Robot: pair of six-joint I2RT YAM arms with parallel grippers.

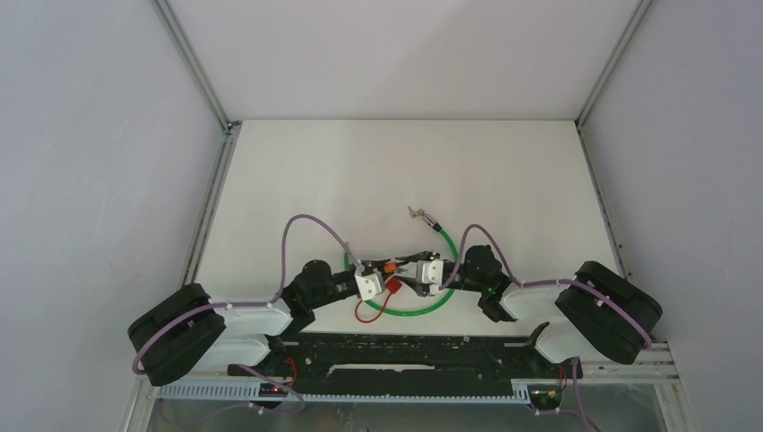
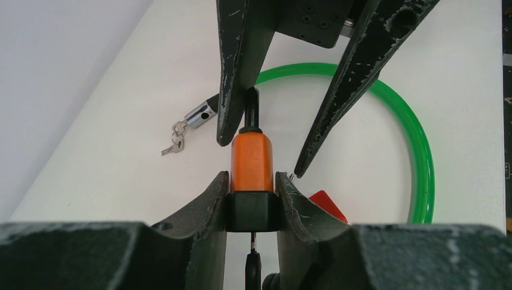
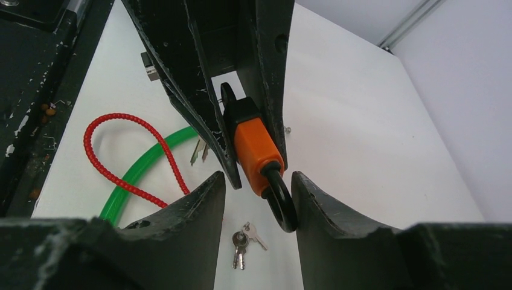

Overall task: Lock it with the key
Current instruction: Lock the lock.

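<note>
Near table centre in the top view, left gripper (image 1: 385,271) and right gripper (image 1: 412,268) meet nose to nose above the green cable loop (image 1: 423,310), with the orange padlock (image 1: 390,266) between them. The key bunch (image 1: 415,213) lies on the table (image 1: 504,180) at 12 o'clock from the pair, apart from both and beside the cable's metal end. Right arm looks slightly nearer to it (my read). Red cable (image 1: 364,315) loops at 7 o'clock.

Left wrist: own fingers are clamped on the padlock's black base, with the orange body pointing to 12. Long axis runs straight along the line between the two grippers. Right's fingers come down from 12, spread wide either side of the shackle (image 2: 252,109). Can't tell whether the 11 o'clock finger touches it. Key bunch sits at 10 on the table.

Right wrist: own fingers are open. The shackle sits in the gap, close to the 3 o'clock finger, not squeezed. Left's fingers pinch the black end at 12. Loose keys (image 3: 241,243) lie on the table at 6, under the gap (can't tell if they're the top view's bunch). More keys show at 10 by the green cable.

The padlock in the left's grip has a black-headed key in its base. As I judge it, the next move turns on key versus lock. The padlock is up in the left's grip and the key is already in it, so the free right arm should take hold of the padlock. No bins or trays visible.
</note>
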